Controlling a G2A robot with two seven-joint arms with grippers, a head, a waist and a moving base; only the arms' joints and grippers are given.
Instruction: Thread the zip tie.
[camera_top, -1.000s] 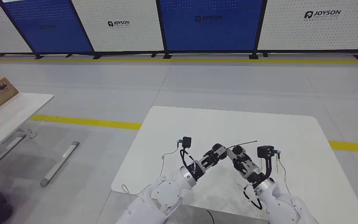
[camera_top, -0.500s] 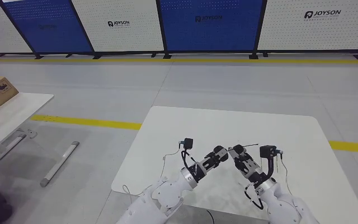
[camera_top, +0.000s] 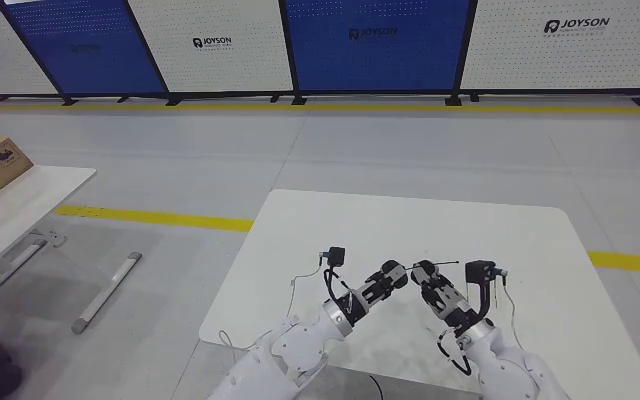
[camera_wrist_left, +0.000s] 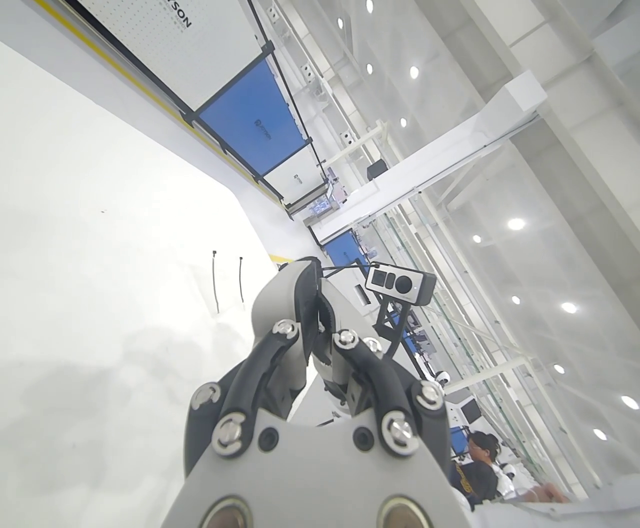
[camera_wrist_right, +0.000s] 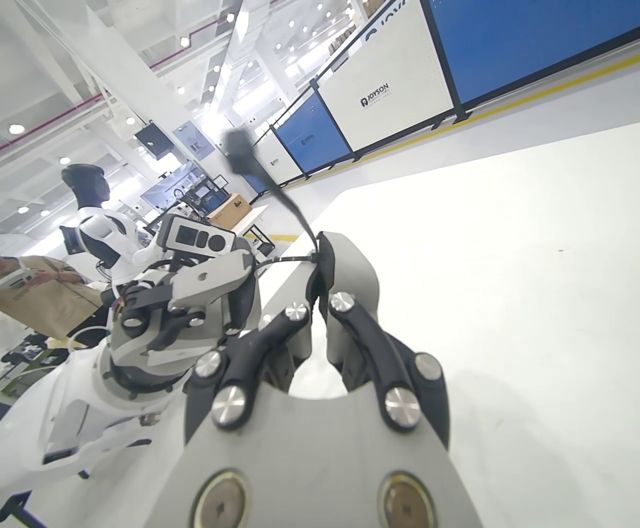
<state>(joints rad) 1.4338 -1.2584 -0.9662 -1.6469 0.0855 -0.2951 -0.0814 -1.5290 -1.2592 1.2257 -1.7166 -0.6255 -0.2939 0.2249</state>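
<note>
Having sunk slightly at the top view's lower centre, the thin black plastic zip tie (camera_wrist_right: 294, 206) is held flatter, clamped in the jaws of left gripper (camera_wrist_left: 315, 280) and right gripper (camera_wrist_right: 320, 250), so alignment is judged underway.

The top camera looks down from above the arms onto the white table (camera_top: 420, 220), wall panels (camera_top: 380, 40) at 12 o'clock; the wrist cameras sit close behind the left gripper (camera_wrist_left: 315, 282) and right gripper (camera_wrist_right: 320, 265), facing each other across the zip tie (camera_wrist_right: 239, 149); all three share the tabletop.
</note>
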